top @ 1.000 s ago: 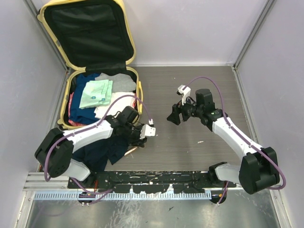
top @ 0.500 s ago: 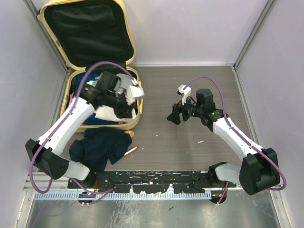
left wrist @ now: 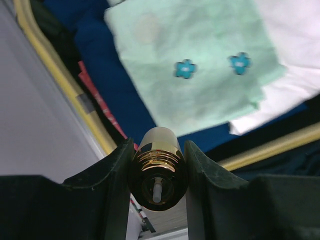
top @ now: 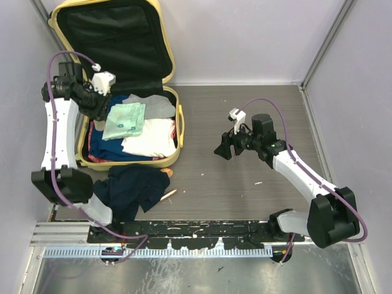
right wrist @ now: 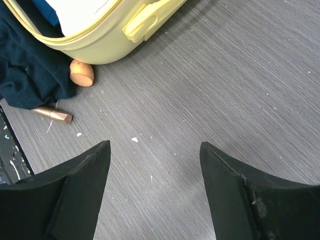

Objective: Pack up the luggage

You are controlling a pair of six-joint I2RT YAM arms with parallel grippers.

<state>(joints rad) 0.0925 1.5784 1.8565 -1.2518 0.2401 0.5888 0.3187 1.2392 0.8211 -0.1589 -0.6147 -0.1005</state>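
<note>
– Left end effector (left wrist: 159, 146), what has it got?
– Its jaws are clamped on a gold tube (left wrist: 159, 162), one finger on each side. A small white peg shows in the tube's near end. It hangs above the left rear part of the luggage (top: 141, 164), close to where the raised lid joins.
– Where does the luggage sit?
– At the far left of the tabletop (top: 245, 190), by the left wall, with its lid standing open and the black lining showing. The lower half holds folded clothes: a mint cloth (top: 125, 120) with two small blue flowers on top, a white cloth (top: 150, 138) just beside it, and navy fabric underneath.
– And the right end effector (right wrist: 155, 146)?
– Fingers wide apart with nothing between them. It hovers over bare tabletop, well apart from the luggage.
– Anything outside the case?
– A dark navy garment (top: 131, 190) lies crumpled on the tabletop in front of the luggage. A tan rounded piece (right wrist: 82, 73) sits just beside the shell at the garment's edge, and a copper-coloured tube (right wrist: 52, 114) lies next to the garment. The yellow handle (right wrist: 142, 22) shows on the side wall facing the right arm
</note>
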